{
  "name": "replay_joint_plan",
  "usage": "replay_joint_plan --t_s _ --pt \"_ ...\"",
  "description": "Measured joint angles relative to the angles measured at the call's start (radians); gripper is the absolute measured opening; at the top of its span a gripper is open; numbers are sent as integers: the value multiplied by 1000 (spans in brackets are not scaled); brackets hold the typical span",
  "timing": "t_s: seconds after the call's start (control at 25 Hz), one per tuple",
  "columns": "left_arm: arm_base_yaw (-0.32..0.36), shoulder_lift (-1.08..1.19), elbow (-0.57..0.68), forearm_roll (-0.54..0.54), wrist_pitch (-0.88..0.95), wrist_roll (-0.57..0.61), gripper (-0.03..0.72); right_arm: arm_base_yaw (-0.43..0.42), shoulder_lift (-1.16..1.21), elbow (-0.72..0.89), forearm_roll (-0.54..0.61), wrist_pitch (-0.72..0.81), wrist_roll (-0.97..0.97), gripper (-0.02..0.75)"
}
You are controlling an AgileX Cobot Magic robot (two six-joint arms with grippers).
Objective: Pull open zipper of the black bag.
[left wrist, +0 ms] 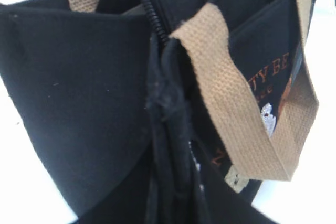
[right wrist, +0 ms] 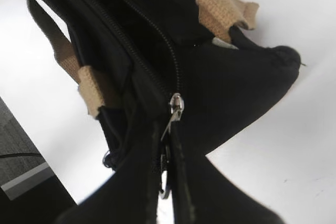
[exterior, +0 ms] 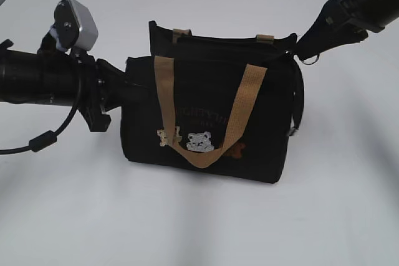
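Because a zipper only slides if the fabric behind it is held firm, I have the two arms working opposite ends of the black bag (exterior: pixel 212 119), which stands upright on the white table (exterior: pixel 199 228) in the exterior view. My left gripper (exterior: pixel 124 91) presses into the bag's left end, and my right gripper (exterior: pixel 305 45) reaches down to the top right corner, where a small ring (exterior: pixel 311 60) hangs just below its tip. A tan handle (exterior: pixel 209 113) droops over the front, clear of both.

In the left wrist view, a pinched ridge of black fabric (left wrist: pixel 168 129) runs up the middle, so I judge the left jaws clamped on the bag's end as an anchor. The zipper (left wrist: pixel 155 19) teeth show just above that fold.

In the right wrist view, the silver pull (right wrist: pixel 175 109) sits at the near end of the zipper line, and the two dark fingers (right wrist: pixel 131 182) close tightly around its tab, having drawn it along. The teeth beyond it look parted, so I judge the pull nearly done.
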Motion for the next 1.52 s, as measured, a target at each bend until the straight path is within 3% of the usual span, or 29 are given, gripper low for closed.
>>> replay_joint_plan --t_s 0.12,0.2,0.32,0.4,0.52,0.76,1.0,1.2,1.36,1.52 --pt "0 0 0 2 -11 -67 87 0 0 0 0 3 35 90" --pt "2 -1 0 8 -38 -161 181 -1 0 0 -3 14 69 229" --pt "6 -33 1 82 -60 -429 369 -1 0 -2 -3 77 136 365" --pt "7 -73 1 182 -61 -640 411 -1 0 -2 -3 132 182 379" --pt "7 -143 1 400 -61 -997 410 -1 -2 -2 -3 160 269 363" --pt "7 -311 9 963 -42 -1704 323 47 -96 71 -92 162 481 310" --pt "7 -590 99 1325 -1 -2129 305 151 -354 285 -321 166 623 305" --pt "7 -933 181 1525 152 -2313 302 152 -680 525 -487 169 706 305" --pt "8 -1180 190 1634 252 -2362 301 152 -992 672 -552 152 719 304" --pt "8 -1377 216 1667 279 -2377 276 152 -1231 779 -574 96 712 304"
